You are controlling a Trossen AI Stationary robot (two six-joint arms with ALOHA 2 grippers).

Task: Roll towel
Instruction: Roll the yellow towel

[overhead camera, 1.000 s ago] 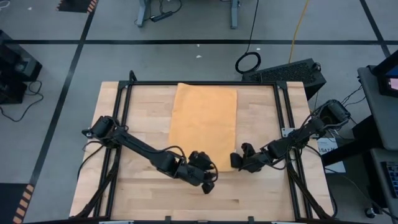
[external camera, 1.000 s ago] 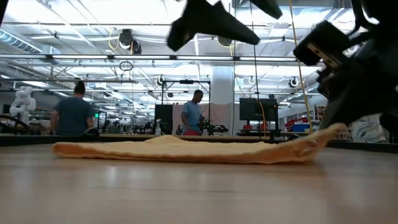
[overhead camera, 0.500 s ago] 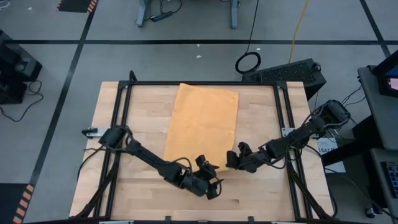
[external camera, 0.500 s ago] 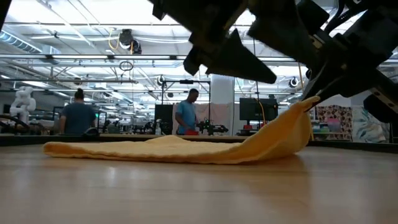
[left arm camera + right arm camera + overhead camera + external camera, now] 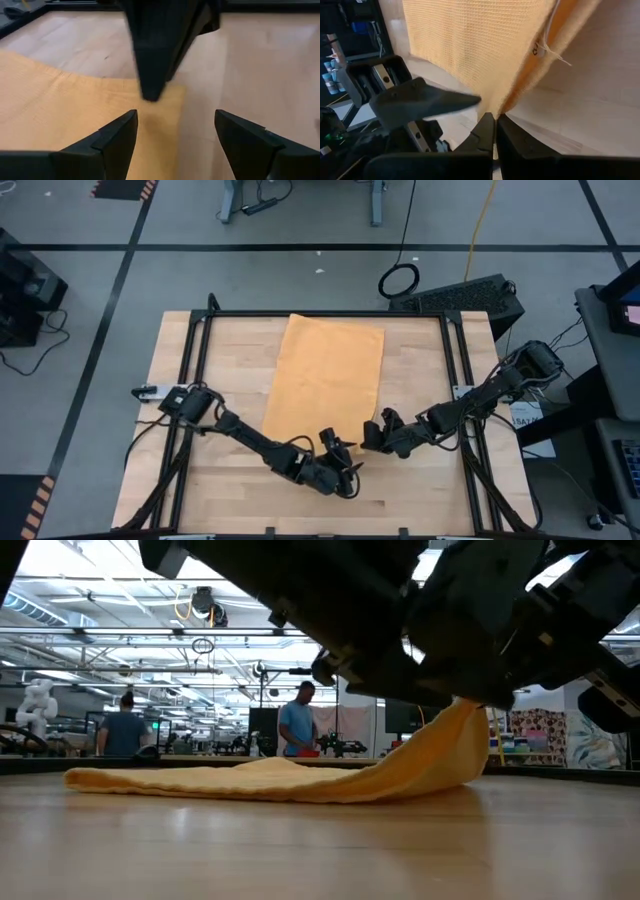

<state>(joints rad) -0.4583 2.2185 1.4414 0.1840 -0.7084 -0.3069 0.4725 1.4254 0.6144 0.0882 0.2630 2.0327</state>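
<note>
A plain mustard-yellow soft cloth towel [image 5: 326, 380] is spread lengthwise down the middle of the pale wooden tabletop [image 5: 230, 350], its far edge near the table's far side. Its near right corner is pinched between the fully closed fingers of the right gripper [image 5: 368, 436] and held lifted off the wood, probably so that the edge can be turned over to begin the roll. The left gripper [image 5: 343, 463] is set just beside that raised corner with its jaws spread wide and nothing held, seemingly placed to take the near edge. In the low view the dark arms block the pinch itself, and the towel's near left corner cannot be made out clearly.
</note>
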